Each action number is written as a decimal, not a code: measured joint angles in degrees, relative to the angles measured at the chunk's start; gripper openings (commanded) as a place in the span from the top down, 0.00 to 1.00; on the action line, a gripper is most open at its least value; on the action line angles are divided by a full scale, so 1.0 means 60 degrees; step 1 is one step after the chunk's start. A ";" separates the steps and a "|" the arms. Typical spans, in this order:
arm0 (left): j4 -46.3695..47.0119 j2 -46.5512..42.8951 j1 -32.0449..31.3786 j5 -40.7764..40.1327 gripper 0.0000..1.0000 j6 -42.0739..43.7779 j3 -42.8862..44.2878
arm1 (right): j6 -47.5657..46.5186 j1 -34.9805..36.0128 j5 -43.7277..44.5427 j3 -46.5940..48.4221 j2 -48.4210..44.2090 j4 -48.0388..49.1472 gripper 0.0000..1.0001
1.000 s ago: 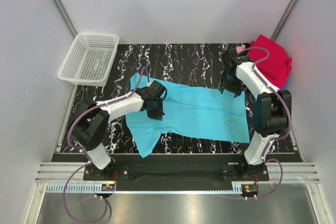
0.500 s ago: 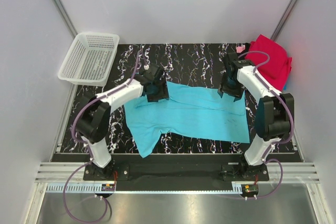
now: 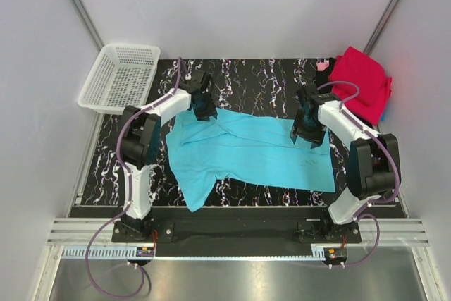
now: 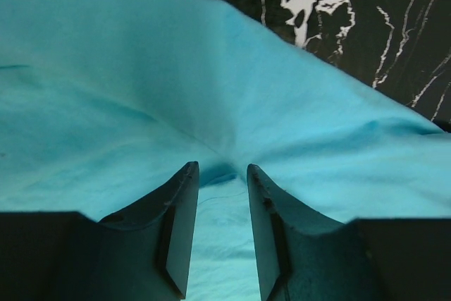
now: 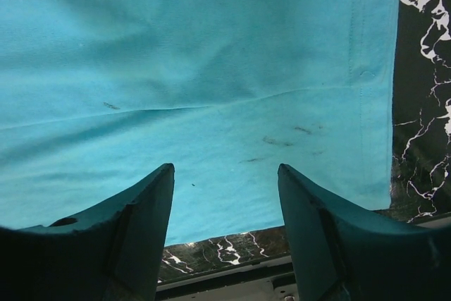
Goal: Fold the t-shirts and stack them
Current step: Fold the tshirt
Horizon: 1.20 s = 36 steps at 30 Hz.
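A turquoise t-shirt (image 3: 261, 149) lies spread flat on the black marbled table (image 3: 261, 79). My left gripper (image 3: 204, 109) is at the shirt's far left edge. In the left wrist view its jaws (image 4: 220, 167) stand narrowly apart over the cloth (image 4: 141, 68), which puckers into creases at the fingertips. My right gripper (image 3: 308, 132) hovers open over the shirt's right part, with smooth cloth (image 5: 211, 47) between its wide jaws (image 5: 225, 167). A crimson t-shirt (image 3: 363, 79) lies bunched at the back right corner, with bits of pink (image 3: 323, 66) and blue (image 3: 384, 111) cloth showing beside it.
A white mesh basket (image 3: 120, 75) stands at the back left corner, partly off the table. White walls close in the back and both sides. The table's front edge and a metal rail (image 5: 232, 283) show past the shirt's near edge in the right wrist view.
My left gripper has moved from the shirt's left middle to its far edge, opening on the way and now narrowing. The right gripper has come nearer, onto the shirt's right part.
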 measured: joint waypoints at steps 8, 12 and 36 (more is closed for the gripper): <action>-0.0058 0.0259 -0.0058 0.0280 0.62 0.0000 0.0364 | 0.0044 0.0160 0.0004 -0.0015 0.0000 0.0098 0.32; -0.0091 0.0259 -0.0058 0.0284 0.61 -0.0007 0.0357 | 0.0087 0.0168 0.0004 -0.0015 0.0000 0.0098 0.32; -0.0117 0.0291 -0.0401 0.0484 1.00 -0.0146 -0.0313 | 0.0255 0.0335 0.0044 -0.0015 0.0000 0.0091 0.32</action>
